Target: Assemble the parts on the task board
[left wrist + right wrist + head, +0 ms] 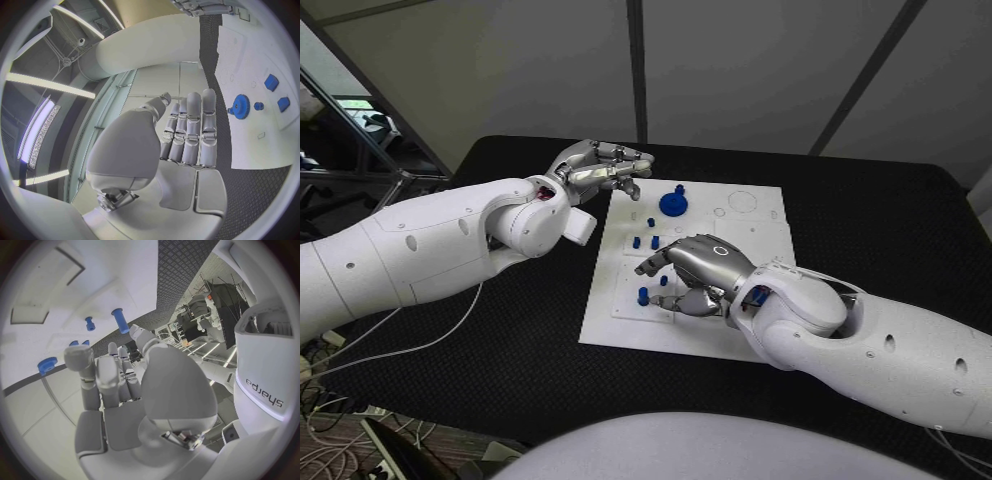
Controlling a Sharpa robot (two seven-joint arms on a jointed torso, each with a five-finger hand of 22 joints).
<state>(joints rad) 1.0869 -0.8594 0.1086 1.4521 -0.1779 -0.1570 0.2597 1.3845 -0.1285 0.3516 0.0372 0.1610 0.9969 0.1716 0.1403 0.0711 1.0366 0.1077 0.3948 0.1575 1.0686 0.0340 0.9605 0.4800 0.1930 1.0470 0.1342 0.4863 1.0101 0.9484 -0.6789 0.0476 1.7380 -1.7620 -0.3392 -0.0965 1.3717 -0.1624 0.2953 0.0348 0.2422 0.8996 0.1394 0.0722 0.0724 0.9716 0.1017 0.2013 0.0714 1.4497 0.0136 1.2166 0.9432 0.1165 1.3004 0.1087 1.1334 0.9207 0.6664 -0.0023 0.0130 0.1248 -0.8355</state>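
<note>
- Both arms: smooth glossy white shells, rounded segments, small dark screw holes dotted along forearms.
- left hand [599, 168]: silver metal, segmented fingers w/ dark gaps betw. links; a red spot in the wrist joint just behind it.
- right hand [692, 270]: same silver build, domed back w/ small ring mark; blue spot at wrist behind it.
- Thin white cable trails under left forearm.
- Right wrist view: grey palm plates, exposed metal bracket below the palm, grey lettering on white shell beside it.
</note>
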